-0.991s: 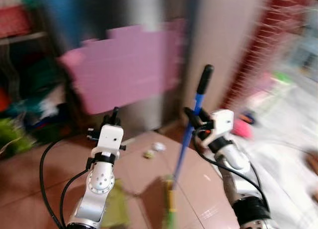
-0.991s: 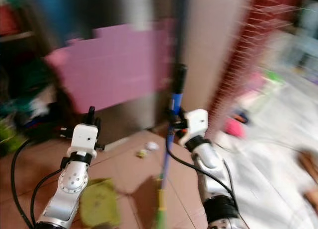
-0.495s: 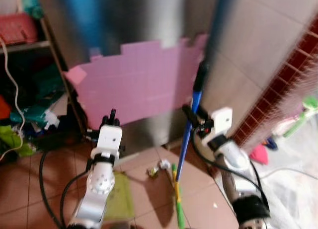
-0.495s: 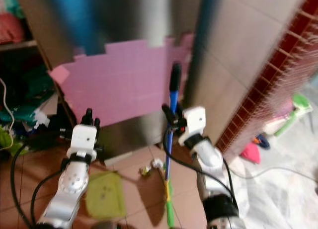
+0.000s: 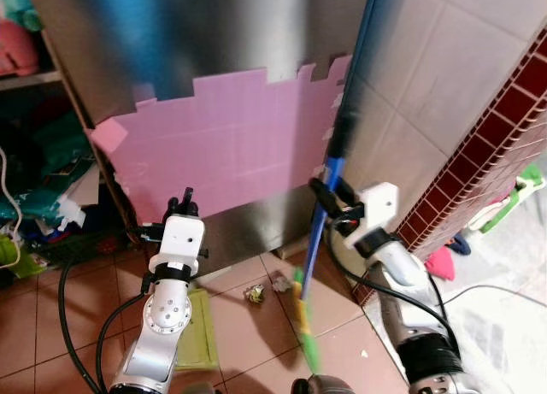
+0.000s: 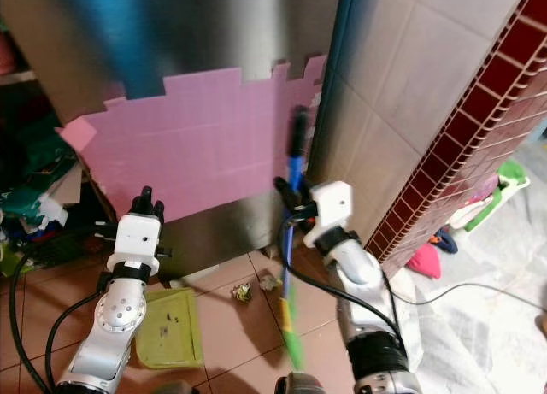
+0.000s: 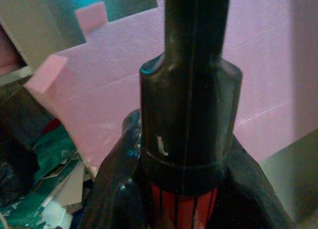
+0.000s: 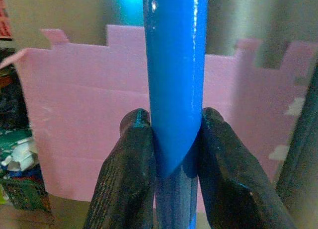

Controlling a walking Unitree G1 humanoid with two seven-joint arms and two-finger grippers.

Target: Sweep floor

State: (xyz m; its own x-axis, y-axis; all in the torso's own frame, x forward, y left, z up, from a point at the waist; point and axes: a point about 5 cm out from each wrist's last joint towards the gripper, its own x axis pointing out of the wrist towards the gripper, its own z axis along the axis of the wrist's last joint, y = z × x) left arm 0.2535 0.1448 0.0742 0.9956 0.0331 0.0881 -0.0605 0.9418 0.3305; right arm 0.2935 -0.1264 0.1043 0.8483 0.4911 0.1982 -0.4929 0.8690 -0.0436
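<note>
Your right gripper (image 8: 171, 154) is clamped on the blue broom (image 5: 318, 232). Your left gripper (image 7: 186, 189) grips a black handle, seemingly the dustpan's (image 6: 170, 327). Scraps (image 6: 242, 291) lie between them.

the right pincer (image 8: 171, 154) is clamped on a glossy blue broom handle (image 8: 175, 85), one black finger (image 8: 126, 174) pressed against each side of it. behind it is a pink foam mat (image 8: 74, 119) with a notched upper edge, stuck flat to a shiny metal front. a green basket (image 8: 22, 201) and jumbled clutter sit at the mat's far end.
</note>
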